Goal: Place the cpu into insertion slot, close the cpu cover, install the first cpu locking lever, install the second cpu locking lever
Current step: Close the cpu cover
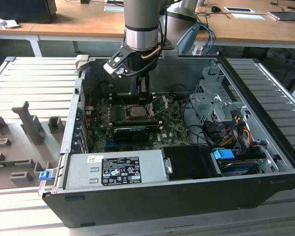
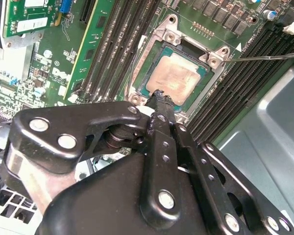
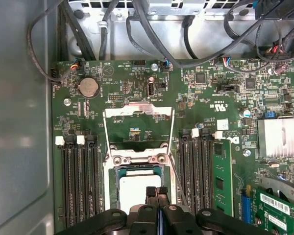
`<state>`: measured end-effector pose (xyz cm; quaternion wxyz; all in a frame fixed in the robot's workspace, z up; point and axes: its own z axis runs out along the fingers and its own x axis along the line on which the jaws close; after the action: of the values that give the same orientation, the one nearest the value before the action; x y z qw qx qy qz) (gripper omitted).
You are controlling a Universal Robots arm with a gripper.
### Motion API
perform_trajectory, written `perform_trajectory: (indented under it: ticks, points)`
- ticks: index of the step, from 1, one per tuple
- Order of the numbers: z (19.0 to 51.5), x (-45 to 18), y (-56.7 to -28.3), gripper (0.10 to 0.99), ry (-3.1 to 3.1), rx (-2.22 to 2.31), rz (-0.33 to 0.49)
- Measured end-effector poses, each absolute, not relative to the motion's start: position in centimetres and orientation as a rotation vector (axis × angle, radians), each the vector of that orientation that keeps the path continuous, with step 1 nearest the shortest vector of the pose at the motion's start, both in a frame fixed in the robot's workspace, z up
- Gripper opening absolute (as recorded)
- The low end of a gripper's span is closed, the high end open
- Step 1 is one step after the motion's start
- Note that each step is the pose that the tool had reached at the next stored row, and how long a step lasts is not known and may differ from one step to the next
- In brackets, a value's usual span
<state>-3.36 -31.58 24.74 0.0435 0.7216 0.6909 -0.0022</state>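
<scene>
The cpu [image 2: 176,78] lies flat in the insertion slot [image 2: 169,34], pale silver-beige inside the silver rim; it also shows in the first wrist view as the cpu [image 3: 131,188] in the insertion slot [image 3: 137,157]. The cpu cover [image 3: 137,110] is flipped open and lies back on the green board beyond the socket. A thin wire locking lever [image 2: 264,57] sticks out, unlatched, beside the socket. My gripper [image 3: 157,190] hangs just over the chip's near edge, fingers shut together with nothing between them. In the exterior view the gripper [image 1: 143,92] reaches down into the case above the socket [image 1: 137,112].
Black memory slots [image 3: 78,181] flank the socket on both sides. A graphics card [image 1: 130,132], a power supply [image 1: 113,169] and a drive cage [image 1: 214,103] with cables fill the case. The case wall [image 3: 19,122] stands close beside the socket.
</scene>
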Motion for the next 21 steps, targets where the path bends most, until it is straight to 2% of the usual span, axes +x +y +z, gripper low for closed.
perform_trajectory:
  ticks: [21]
  points:
    - [24.94, -2.70, -31.58, 0.106, 2.112, 2.206, -0.007]
